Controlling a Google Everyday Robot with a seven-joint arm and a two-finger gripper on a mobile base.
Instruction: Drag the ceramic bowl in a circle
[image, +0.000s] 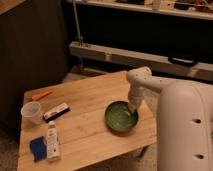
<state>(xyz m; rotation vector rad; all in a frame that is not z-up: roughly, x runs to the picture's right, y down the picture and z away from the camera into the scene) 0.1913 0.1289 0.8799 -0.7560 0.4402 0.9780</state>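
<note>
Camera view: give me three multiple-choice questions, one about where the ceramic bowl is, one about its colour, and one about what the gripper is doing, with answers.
1. Where on the wooden table is the ceramic bowl?
A. Near the right edge
B. At the left edge beside the plastic cup
C. On the floor

2. What colour is the bowl?
A. White
B. Dark green
C. Orange

3. Where is the gripper?
A. Raised high above the table
B. Over the plastic cup
C. Reaching down into the bowl at its right rim

Answers: 1 A, the bowl sits at the table's right side, far from the plastic cup. 2 B, its glossy inside is dark green. 3 C, the arm's tip ends inside the bowl's right rim.
</note>
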